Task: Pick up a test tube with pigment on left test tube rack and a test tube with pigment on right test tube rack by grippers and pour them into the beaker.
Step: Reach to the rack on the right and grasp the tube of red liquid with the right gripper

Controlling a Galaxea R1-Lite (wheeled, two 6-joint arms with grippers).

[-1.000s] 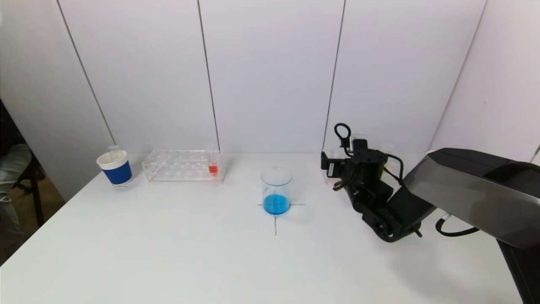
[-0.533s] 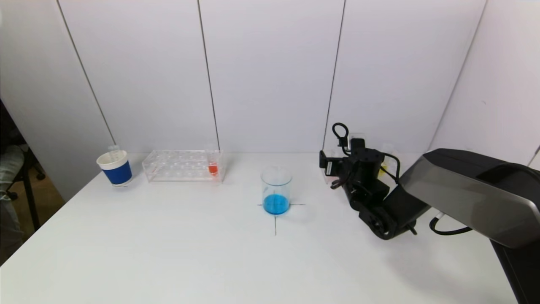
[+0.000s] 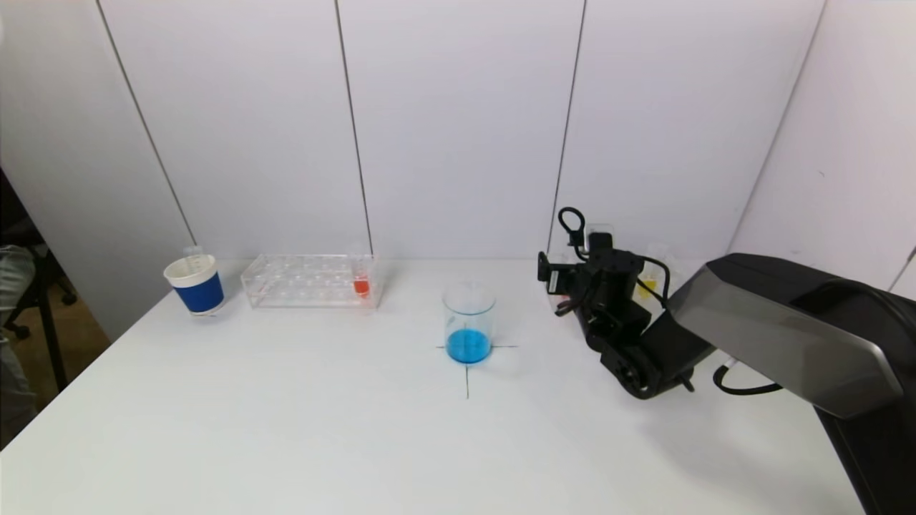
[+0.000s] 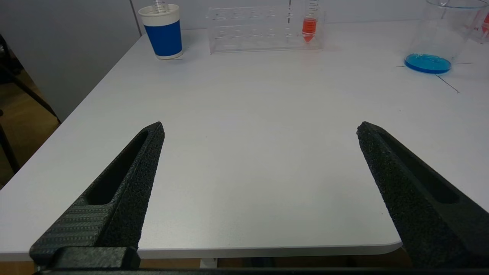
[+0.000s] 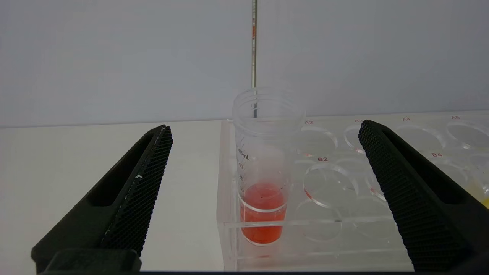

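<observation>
Lining up my right end effector, jaws apart, on the red test tube; nothing grasped, both pours left, beaker already held blue.

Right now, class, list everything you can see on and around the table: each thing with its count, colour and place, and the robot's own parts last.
Table: one, white, fills the foreground.
Beaker: one, clear with blue liquid at the bottom, on a cross mark mid-table.
Left test tube rack: one, clear, far left of the beaker.
Red tube: one, red pigment, at that rack's end nearer the beaker.
Cup: one, blue with white rim, beyond the left rack's outer end.
Right test tube rack: one, clear, far right, mostly behind the right arm.
Red-pigment tube: one, in a corner hole of the right rack.
Yellow tube: one, in the right rack.
Left gripper: open, raised over the table's near edge.
Right gripper: open, facing the red-pigment tube.
</observation>
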